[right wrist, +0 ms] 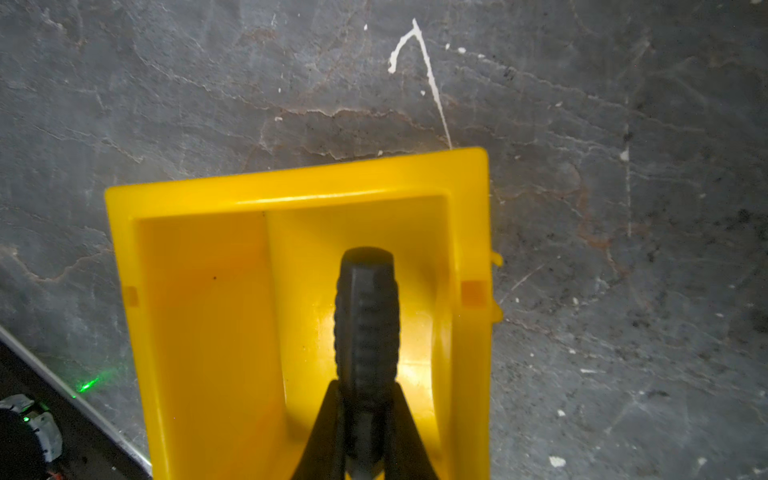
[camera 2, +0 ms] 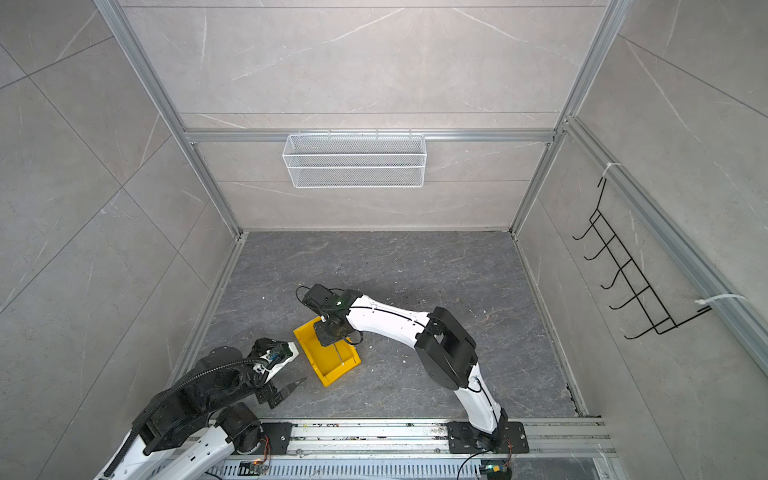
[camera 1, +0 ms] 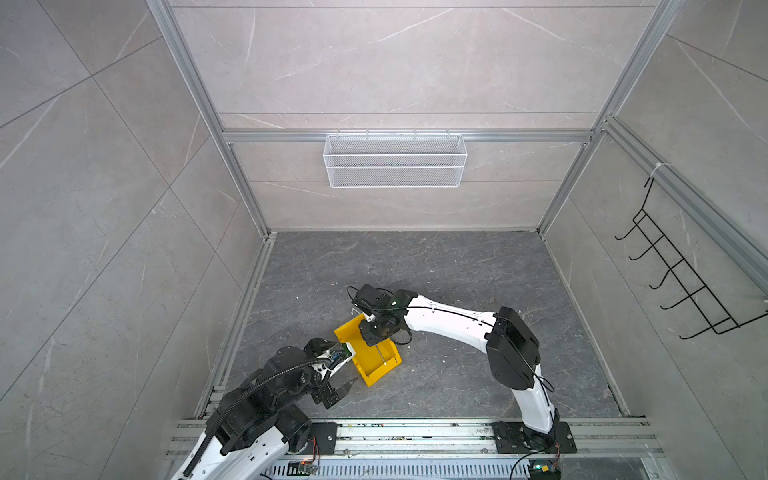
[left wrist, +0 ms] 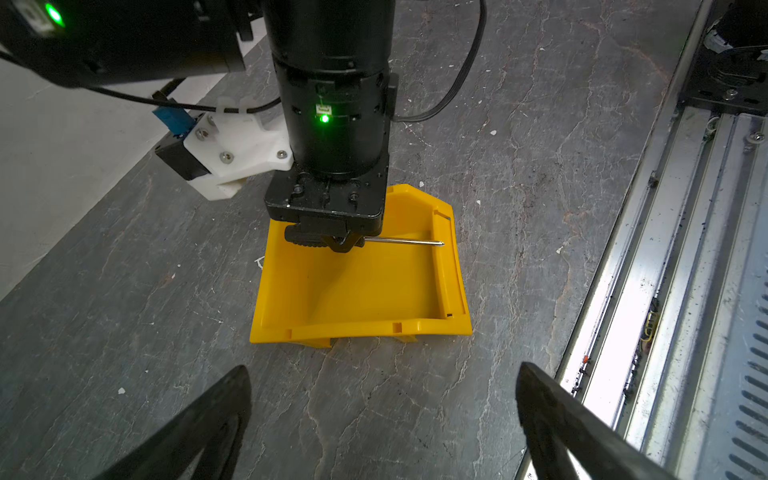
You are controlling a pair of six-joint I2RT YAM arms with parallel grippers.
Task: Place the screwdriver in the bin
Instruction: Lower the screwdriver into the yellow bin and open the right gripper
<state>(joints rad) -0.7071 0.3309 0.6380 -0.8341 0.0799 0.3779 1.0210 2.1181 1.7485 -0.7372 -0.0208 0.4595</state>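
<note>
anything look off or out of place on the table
Nothing damaged. The yellow bin sits skewed to the front rail, and small white flecks dot the dark tabletop. The screwdriver is clamped in the right hand over the bin.

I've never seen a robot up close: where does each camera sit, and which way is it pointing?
Top views: mounted high at the front, looking down into the walled cell; the left arm, right arm, bin and a wire basket on the back wall show.
Left wrist: on the left arm, looking out past the open left gripper at the right gripper holding the screwdriver over the bin.
Right wrist: on the right arm, looking down along the shut right gripper onto the screwdriver's handle and the bin's inside.
Shared: every view shows the bin and screwdriver.
</note>
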